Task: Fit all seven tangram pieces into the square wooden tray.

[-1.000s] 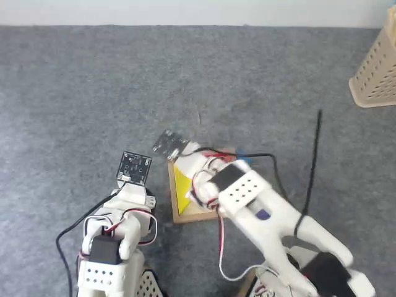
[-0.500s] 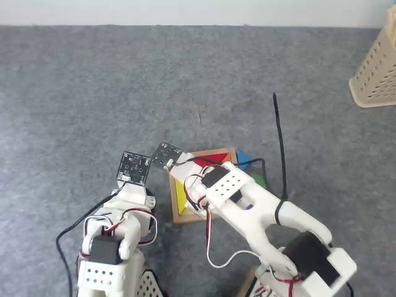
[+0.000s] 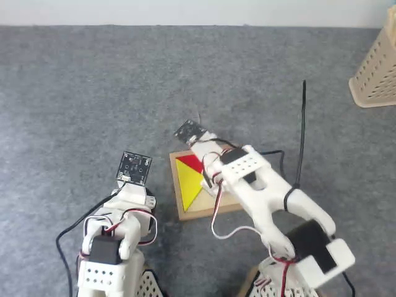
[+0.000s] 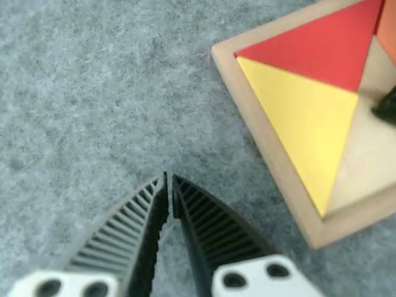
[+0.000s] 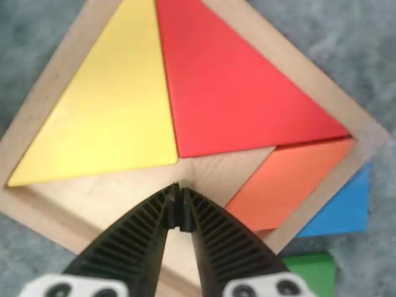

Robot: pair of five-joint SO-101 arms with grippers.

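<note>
I found the left hand point(image 4: 168, 185) pressed together over the grey felt tabletop point(image 3: 93, 80), the right hand point(image 5: 179, 195) likewise over the tray point(image 3: 175, 185), and a cream basket point(image 3: 378, 62) at the tabletop's far corner.

High view: the right arm point(image 3: 266, 192) covers the right-hand part of the wooden tray point(image 3: 175, 192); pieces beneath cannot be identified.

Left wrist view: the picture edge cuts off the tray, most of the orange piece point(image 4: 388, 31), and a dark shape point(image 4: 387, 108), possibly a gripper tip.

Right wrist view: the edge and the right gripper point(image 5: 179, 204) cut off the green piece point(image 5: 309, 269); the tray rim hides part of the blue piece point(image 5: 343, 210).
</note>
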